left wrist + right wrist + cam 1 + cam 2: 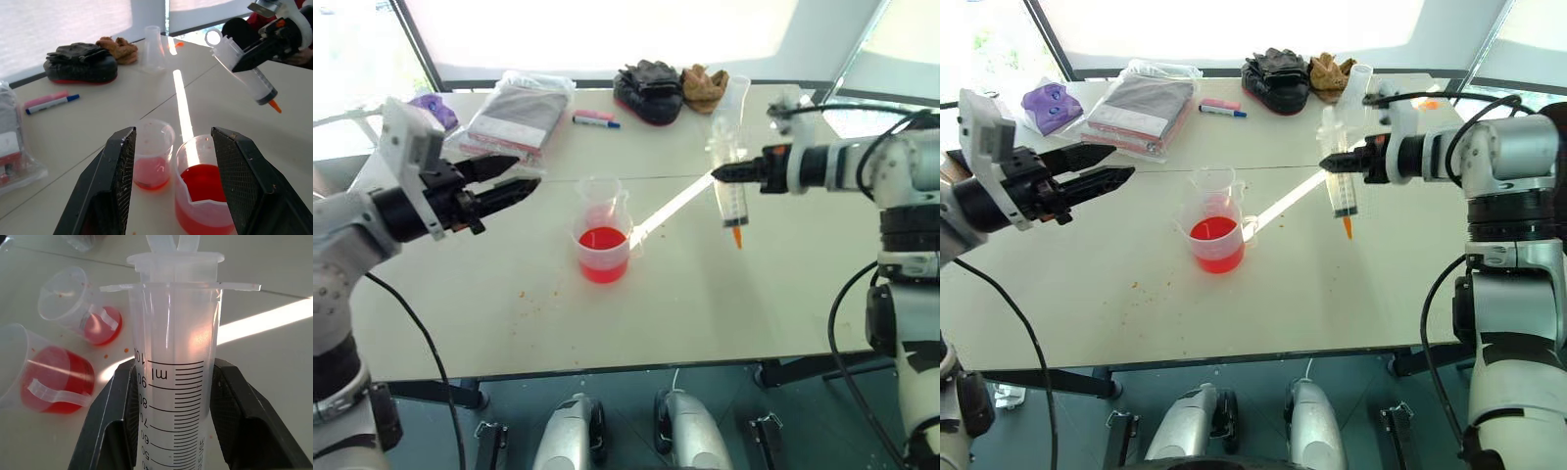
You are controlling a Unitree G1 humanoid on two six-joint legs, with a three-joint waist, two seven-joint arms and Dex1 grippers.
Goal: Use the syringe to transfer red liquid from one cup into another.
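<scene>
pale beige laminate table top [509, 304], matte, with a seam across the middle and a bright sunlight strip [671, 208] falling diagonally over it. small orange-red specks [524, 291] on the near left part. backlit white windows with dark frames behind; dark floor under the near edge.

near centre: short wide clear plastic cup [604, 253] holding bright red liquid [603, 241]; smaller narrow clear plastic cup [599, 198] just behind it, a thin red layer at its bottom, seen from the left wrist.

right gripper [717, 173] pinching large clear graduated syringe [731, 186] by the barrel, held above the table well right of the cups, orange nozzle tip down, plunger pressed far in, barrel clear.

left gripper [524, 172] spread apart, empty, in the air left of the cups.

far edge: black gloves [649, 90], brown gloves [704, 86], pink marker pen [595, 118], blue-capped white marker pen, clear plastic bag of folded fabric [514, 115], purple packet [1048, 103].
</scene>
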